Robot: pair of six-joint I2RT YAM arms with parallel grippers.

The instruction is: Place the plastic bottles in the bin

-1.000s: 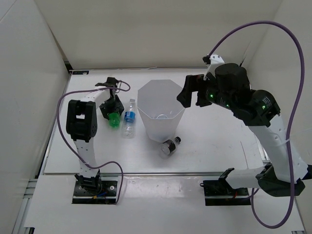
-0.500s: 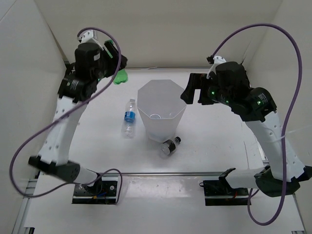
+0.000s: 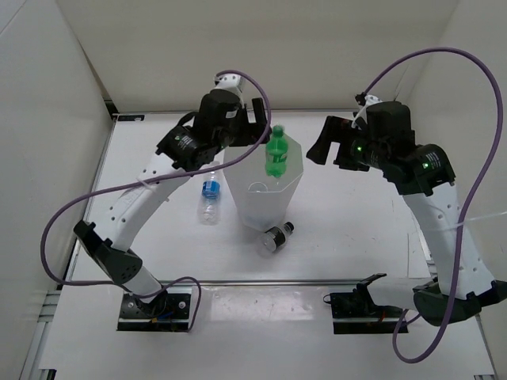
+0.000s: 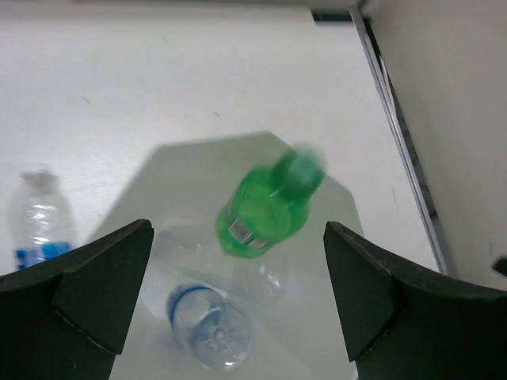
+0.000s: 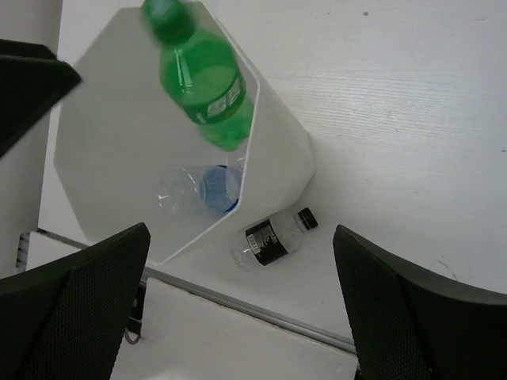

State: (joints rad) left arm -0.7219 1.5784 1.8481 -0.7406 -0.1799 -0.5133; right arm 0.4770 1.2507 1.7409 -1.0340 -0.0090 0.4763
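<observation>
Green bottle (image 3: 276,150), free of the left jaws, which gape wide as do the right jaws, tilts in mid-air over the bin (image 3: 242,207) opening near its rim; a clean drop likely needs the left arm centred above, without sideways swing.

White table (image 3: 356,229) lies below the left gripper (image 4: 238,228); plain white walls (image 3: 238,47) stand left, right and beyond it.

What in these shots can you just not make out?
The green bottle: left wrist view, cap smeared by motion blur.
The bin: top view, its floor partly hidden by the green bottle.
The dark bottle: right wrist view, label print too small to read.
</observation>
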